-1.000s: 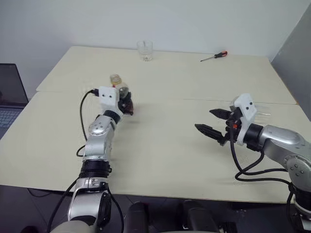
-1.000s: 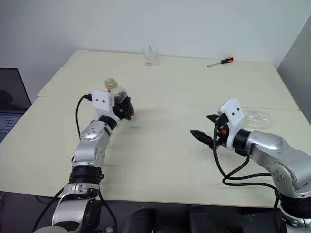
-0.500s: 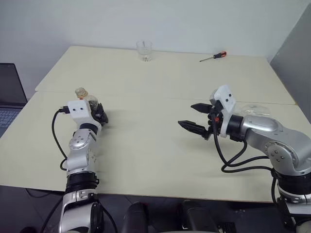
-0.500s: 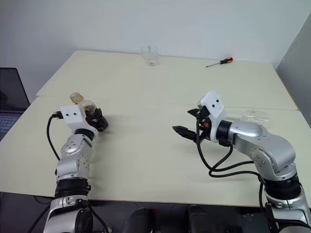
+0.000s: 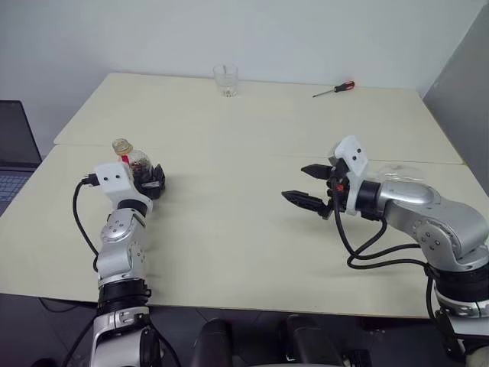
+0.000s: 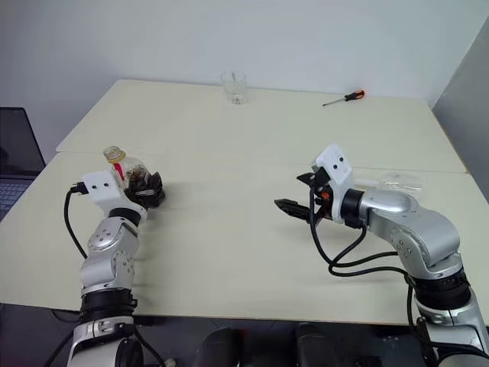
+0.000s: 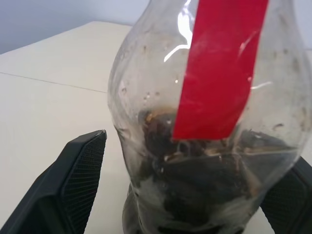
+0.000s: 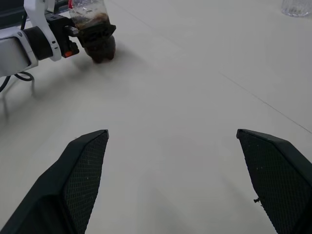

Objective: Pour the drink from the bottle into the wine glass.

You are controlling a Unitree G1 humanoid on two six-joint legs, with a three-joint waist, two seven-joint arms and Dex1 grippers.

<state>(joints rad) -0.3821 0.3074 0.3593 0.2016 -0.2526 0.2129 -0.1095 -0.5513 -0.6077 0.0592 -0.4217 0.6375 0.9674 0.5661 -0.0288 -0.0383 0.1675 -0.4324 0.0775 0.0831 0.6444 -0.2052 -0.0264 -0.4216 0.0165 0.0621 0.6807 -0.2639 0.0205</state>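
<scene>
We note the bottle [image 5: 136,163] standing upright on the left part of the tabletop [image 5: 229,229], near the seam where the two boards meet. It holds a low layer of dark drink [image 7: 204,175] at the bottom, and a red tag [image 7: 219,68] hangs down its neck below the yellowish cap.

The left end effector [image 5: 155,181] sits level around the bottle, released: in the left wrist view we see a gap between the bottle's wall and the black finger [image 7: 73,180] on one side, and the other finger shows just at the frame's edge, so nothing is clamped.

The right end effector [image 5: 307,187] hovers over the middle right of the tabletop, well apart from the bottle, its two fingers spread wide with nothing between them. It points toward the bottle's side of the tabletop.

A clear object [image 6: 403,182] lies just beyond the right forearm; we cannot tell what it is.

At the far edge stand a short clear tumbler [image 5: 226,79] and, well to its right, a screwdriver [image 5: 334,89] with a red handle. A laptop [image 5: 14,153] shows at the left border.
</scene>
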